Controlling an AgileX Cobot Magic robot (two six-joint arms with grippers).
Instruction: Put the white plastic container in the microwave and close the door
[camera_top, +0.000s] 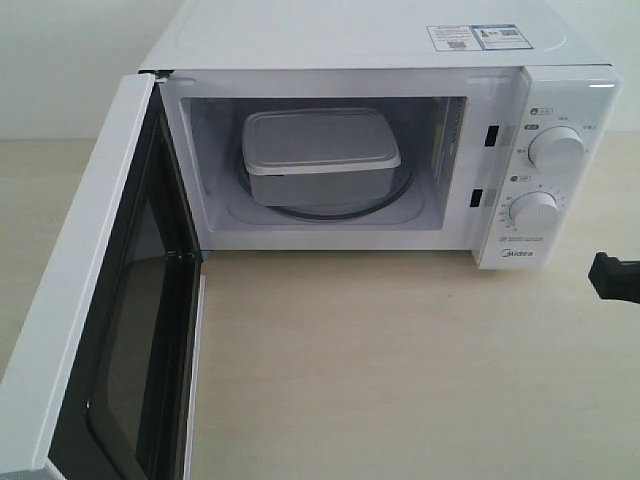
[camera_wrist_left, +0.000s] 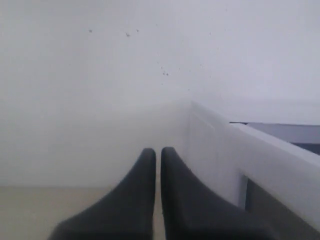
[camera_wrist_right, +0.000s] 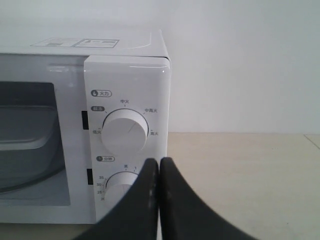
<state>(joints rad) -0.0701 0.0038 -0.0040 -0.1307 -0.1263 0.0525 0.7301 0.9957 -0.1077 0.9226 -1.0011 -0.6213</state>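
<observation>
The white plastic container (camera_top: 320, 152) sits inside the microwave (camera_top: 380, 45) on the glass turntable (camera_top: 395, 195), lid on. The door (camera_top: 70, 320) is swung wide open toward the front left, its black inner frame facing the cavity. My right gripper (camera_wrist_right: 159, 161) is shut and empty, facing the microwave's dial panel (camera_wrist_right: 127, 127) from the front right; in the exterior view only its black tip (camera_top: 612, 276) shows at the right edge. Beside the outer face of the door (camera_wrist_left: 225, 150), my left gripper (camera_wrist_left: 158, 150) is shut and holds nothing; the exterior view does not show it.
The microwave stands on a pale wooden table (camera_top: 400, 370) against a white wall (camera_wrist_right: 240, 60). The open door takes up the table's front left. Two round dials (camera_top: 555, 148) and the Midea logo are on the right panel.
</observation>
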